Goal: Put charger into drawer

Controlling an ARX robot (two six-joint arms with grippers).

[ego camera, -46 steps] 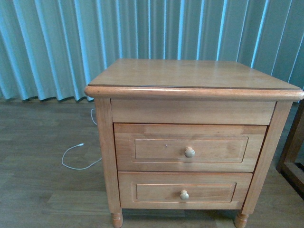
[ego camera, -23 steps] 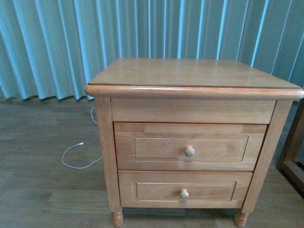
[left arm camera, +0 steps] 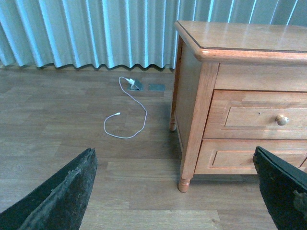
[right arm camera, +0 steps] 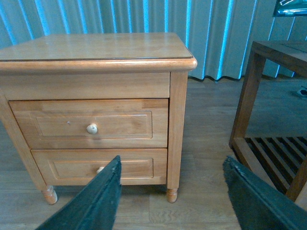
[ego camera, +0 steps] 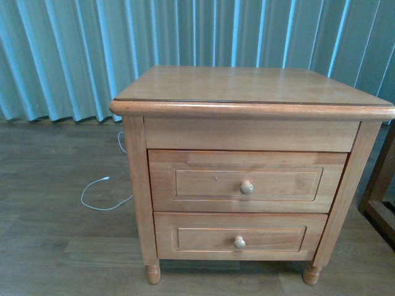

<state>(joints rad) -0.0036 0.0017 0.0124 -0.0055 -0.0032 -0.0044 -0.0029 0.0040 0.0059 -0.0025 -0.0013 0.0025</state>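
Note:
The charger is at the floor socket, in view in the left wrist view. The drawer (ego camera: 247, 182) is the taller, upper one of the light-wood nightstand (ego camera: 247, 86); it is closed and has a round pale knob. It also shows in the left wrist view, drawer (left arm camera: 249, 117), and in the right wrist view, drawer (right arm camera: 91, 123). My left gripper (left arm camera: 173, 151) is open and empty, low over the floor off the nightstand's left front corner. The right gripper (right arm camera: 171, 159) hangs open and empty before the nightstand's right front leg. Neither arm appears in the front view.
A thin white cable (left arm camera: 127, 120) loops on the wood floor left of the nightstand, running to a floor socket (left arm camera: 135, 85). A shorter closed drawer (ego camera: 239, 237) sits below. A dark wooden slatted table (right arm camera: 268, 120) stands to the right. Pleated curtains (ego camera: 62, 55) hang behind.
In the front view the nightstand now sits slightly higher in the frame, with its feet more in view. Both drawers stay closed.

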